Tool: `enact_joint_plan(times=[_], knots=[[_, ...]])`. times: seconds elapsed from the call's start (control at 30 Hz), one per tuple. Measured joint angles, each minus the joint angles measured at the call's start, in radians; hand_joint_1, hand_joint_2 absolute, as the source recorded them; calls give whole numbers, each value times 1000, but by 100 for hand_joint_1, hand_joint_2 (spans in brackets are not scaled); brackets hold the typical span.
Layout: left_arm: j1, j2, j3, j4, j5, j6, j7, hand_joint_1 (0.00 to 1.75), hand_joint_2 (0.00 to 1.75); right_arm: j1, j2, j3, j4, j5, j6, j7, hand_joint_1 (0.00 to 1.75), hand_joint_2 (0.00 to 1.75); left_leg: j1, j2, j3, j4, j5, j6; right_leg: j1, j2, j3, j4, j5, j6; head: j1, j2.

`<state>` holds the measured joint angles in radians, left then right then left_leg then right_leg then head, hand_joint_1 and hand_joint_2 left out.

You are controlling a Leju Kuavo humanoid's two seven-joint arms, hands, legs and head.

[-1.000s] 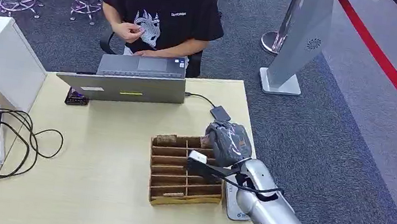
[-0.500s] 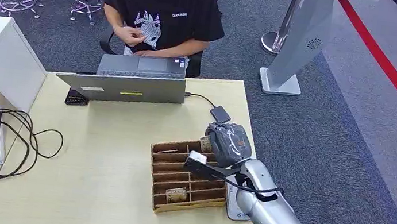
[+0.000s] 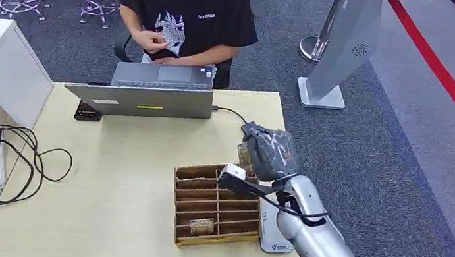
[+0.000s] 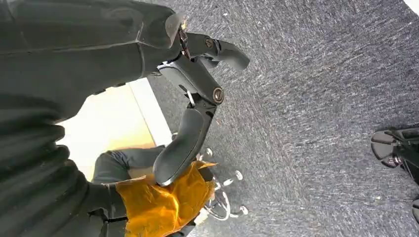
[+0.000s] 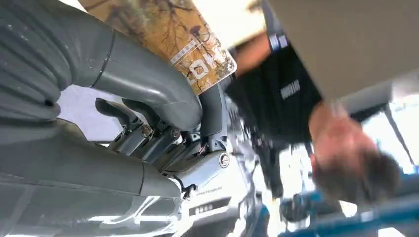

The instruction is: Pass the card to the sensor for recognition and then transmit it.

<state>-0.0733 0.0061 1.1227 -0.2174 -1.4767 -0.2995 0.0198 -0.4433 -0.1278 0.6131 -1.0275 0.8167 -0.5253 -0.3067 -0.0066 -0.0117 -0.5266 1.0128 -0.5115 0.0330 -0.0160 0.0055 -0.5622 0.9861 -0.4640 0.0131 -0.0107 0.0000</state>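
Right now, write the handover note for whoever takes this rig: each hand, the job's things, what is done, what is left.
Right hand: raised above the far right corner of the wooden divider tray, holding a patterned card between thumb and fingers.
Left hand: hanging over the carpet, holding nothing.
Things: another card lies in a near compartment of the tray; a white sensor pad lies flat on the table beside the tray's right side, under the right arm.
Done: card picked up.
Left: bring it to the sensor for recognition, then pass it on. A person sits across the table behind the laptop.
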Motion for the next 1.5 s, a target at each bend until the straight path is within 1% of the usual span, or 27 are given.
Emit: enact_joint_plan(times=[0.13,0.23,0.37,0.43,0.53,0.6,0.67,0.77,0.87,0.93,1.07,1.2,1.5], knots=[[0,0,0,0,-1,0,0,0,175,-18,-24,-32,-127,-14,3,13,175,175,0,0,0,0,0,0,0,0,0,0,0,0,0,0],[0,0,0,0,-3,-1,0,0,175,-29,-38,-56,-205,-45,18,14,175,175,0,0,0,0,0,0,0,0,0,0,0,0,0,0],[-1,0,-4,0,-17,-3,0,0,175,-59,-41,-70,-244,-65,52,17,175,175,0,0,0,0,0,0,0,0,0,0,0,0,0,0],[-3,0,-8,0,-26,-5,0,0,175,-95,-34,-69,-237,-63,78,36,175,175,0,0,-1,0,0,0,0,0,0,0,0,0,0,0],[-6,1,-22,0,-45,-9,0,0,175,-196,0,-51,-169,-38,114,83,175,175,0,1,0,0,0,0,0,1,0,1,1,-1,0,0],[-12,1,-36,0,-60,-15,0,0,175,-283,37,-33,-87,-17,140,130,175,175,0,1,0,0,1,-1,0,2,0,2,1,-1,0,0],[-21,3,-56,0,-62,-20,0,0,175,-382,82,-17,26,5,166,187,175,175,0,1,0,0,2,-1,0,1,-1,3,1,-2,0,0],[-37,3,-85,0,-63,-30,13,0,175,-510,144,-1,189,29,184,237,175,175,0,0,0,0,2,-2,0,0,-1,4,1,-2,0,0],[-50,3,-113,0,-63,-40,21,0,175,-603,195,10,334,56,204,293,175,175,1,0,0,0,2,-2,0,0,-1,4,1,-2,0,0],[-58,3,-127,1,-63,-45,24,0,175,-647,220,19,406,68,211,313,175,175,1,-1,0,0,2,-2,0,0,-1,4,1,-2,0,0],[-65,2,-147,3,-63,-48,25,0,175,-690,254,31,508,79,211,328,175,175,0,0,0,0,2,-2,0,0,-1,4,1,-2,0,0],[-67,0,-156,3,-63,-47,30,0,175,-704,273,41,560,84,209,332,175,175,0,0,-1,0,2,-1,0,0,-1,3,1,-2,0,0],[-69,-1,-165,3,-63,-47,31,0,175,-710,293,47,602,96,188,323,175,175,0,0,-1,0,2,-1,0,0,-1,3,1,-2,0,0]])
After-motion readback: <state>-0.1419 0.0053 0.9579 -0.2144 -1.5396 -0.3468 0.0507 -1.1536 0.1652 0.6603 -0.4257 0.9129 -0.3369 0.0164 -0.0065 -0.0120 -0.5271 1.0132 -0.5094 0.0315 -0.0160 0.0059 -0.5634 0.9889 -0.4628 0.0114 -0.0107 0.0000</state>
